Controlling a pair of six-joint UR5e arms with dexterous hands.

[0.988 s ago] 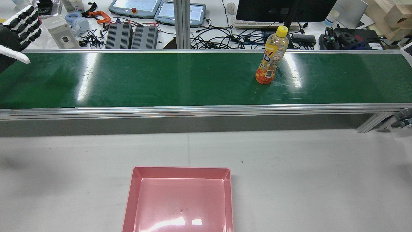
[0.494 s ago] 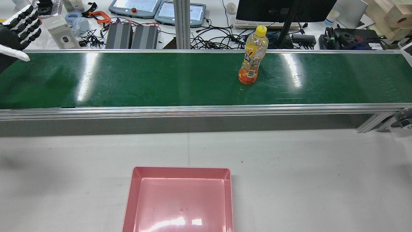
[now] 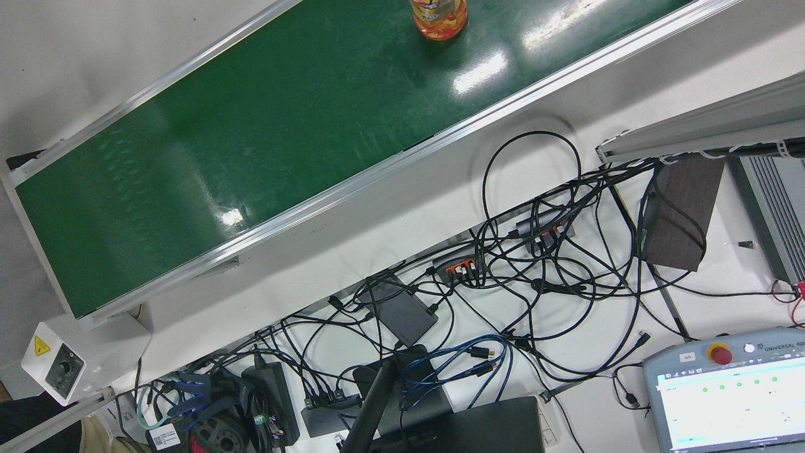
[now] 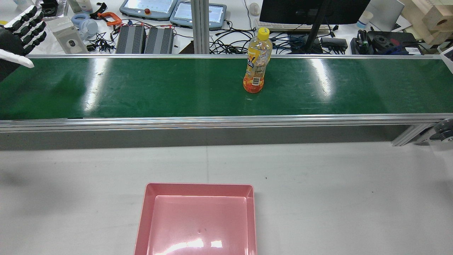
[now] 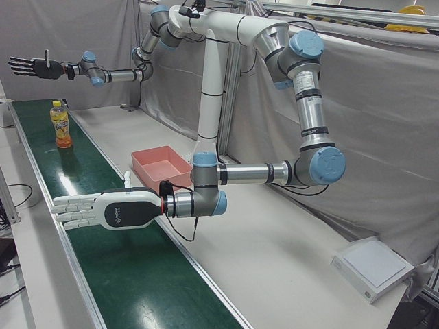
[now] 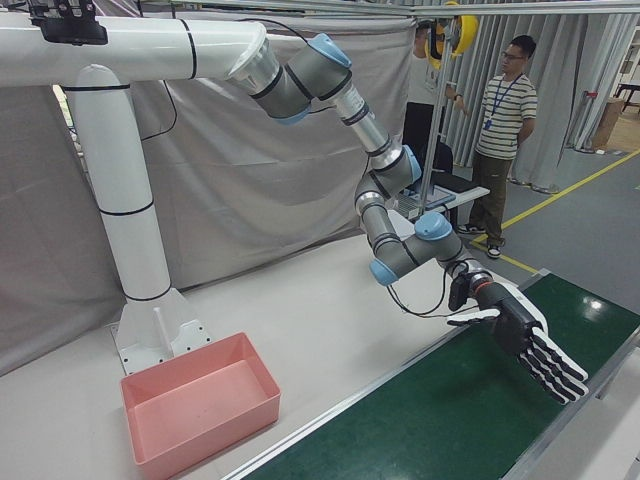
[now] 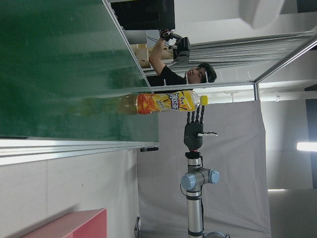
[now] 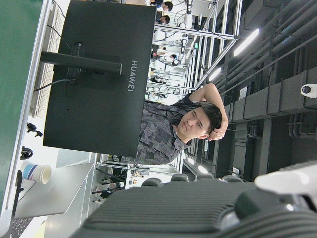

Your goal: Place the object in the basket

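A clear bottle [image 4: 257, 62] with a yellow cap and an orange label stands upright on the green conveyor belt [image 4: 159, 85], a little right of its middle. It also shows in the front view [image 3: 439, 16], the left-front view [image 5: 60, 125] and the left hand view [image 7: 163, 103]. The pink basket [image 4: 200, 185] sits empty on the white table on my side of the belt. My left hand [image 4: 19, 33] is open, raised over the belt's far left end. My right hand [image 5: 103, 209] is open, low at the belt's right end, outside the rear view [image 4: 444, 128].
Beyond the belt lies a bench with a monitor [image 4: 311, 10], teach pendants [image 4: 148, 7] and tangled cables [image 3: 534, 264]. A person [image 6: 505, 110] stands past the belt's end. The belt has raised aluminium edge rails [image 4: 212, 122].
The bottle has travelled left along the belt, from the right part toward the middle, still upright. My left hand has barely shifted.
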